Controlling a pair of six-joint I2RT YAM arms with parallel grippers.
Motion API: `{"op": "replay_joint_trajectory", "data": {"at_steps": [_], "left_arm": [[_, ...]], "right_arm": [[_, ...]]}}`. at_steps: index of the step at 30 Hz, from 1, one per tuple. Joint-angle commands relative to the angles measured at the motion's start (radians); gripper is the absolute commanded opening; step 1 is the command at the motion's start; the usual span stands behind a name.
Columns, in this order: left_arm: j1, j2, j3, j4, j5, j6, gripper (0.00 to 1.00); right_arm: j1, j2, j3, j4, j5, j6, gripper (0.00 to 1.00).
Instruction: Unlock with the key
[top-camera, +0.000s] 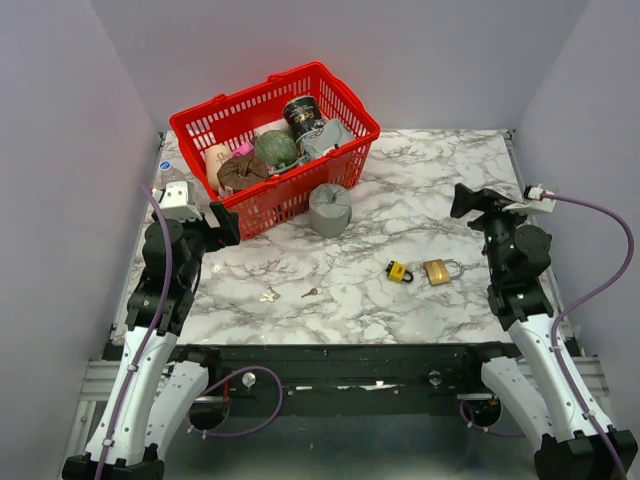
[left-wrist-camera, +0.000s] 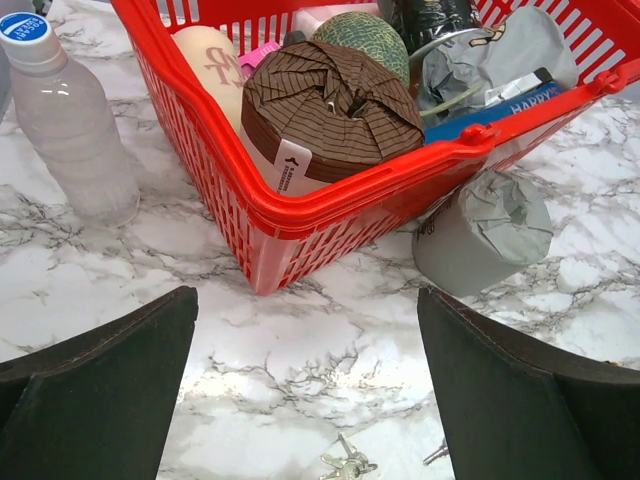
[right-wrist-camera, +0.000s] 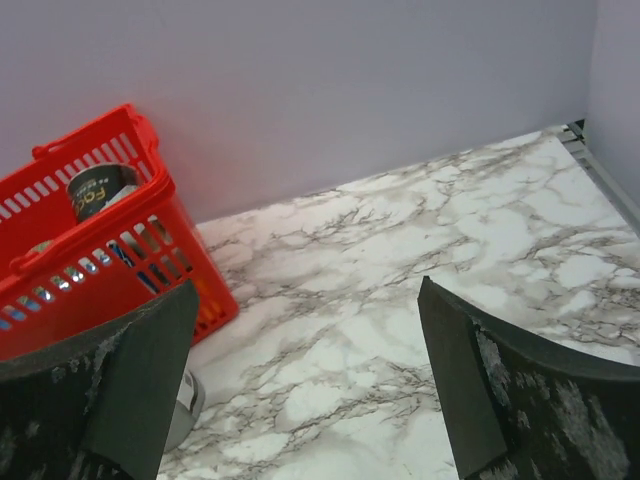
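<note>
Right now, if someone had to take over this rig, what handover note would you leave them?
Left gripper: open, empty.
Right gripper: open, empty, above the right side of the marble table.
Things: a key bunch and a single key lie in front of the left arm. The yellow padlock and brass padlock lie side by side, nearer the right arm.
Done: nothing; no key or lock is in a gripper.
Left: pick up a key, steady a padlock, insert and turn. Which key fits which lock cannot be told.
</note>
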Motion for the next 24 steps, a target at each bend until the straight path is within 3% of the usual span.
{"op": "replay_joint_trajectory", "data": {"at_steps": [1,6,10,16,19,24], "left_arm": [[0.008,-0.008,0.03,0.01,0.026,-0.022,0.99],[0.008,0.013,0.033,0.001,0.01,-0.028,0.99],[0.008,-0.002,0.018,0.013,-0.016,-0.013,0.99],[0.008,-0.002,0.003,0.002,-0.043,0.001,0.99],[0.008,0.004,0.0,0.002,-0.073,-0.005,0.99],[0.008,0.013,-0.003,0.002,-0.102,-0.019,0.99]], "right_arm": [[0.0,-0.001,0.003,-0.093,0.066,0.043,1.0],[-0.002,-0.023,-0.084,0.059,-0.041,0.054,1.0],[0.0,0.024,-0.006,-0.055,-0.156,0.04,0.93],[0.01,0.097,0.006,-0.092,-0.469,0.155,0.78],[0.075,0.136,0.005,-0.119,-0.486,0.187,0.77],[0.312,0.193,-0.009,-0.122,-0.451,0.273,0.75]]}}
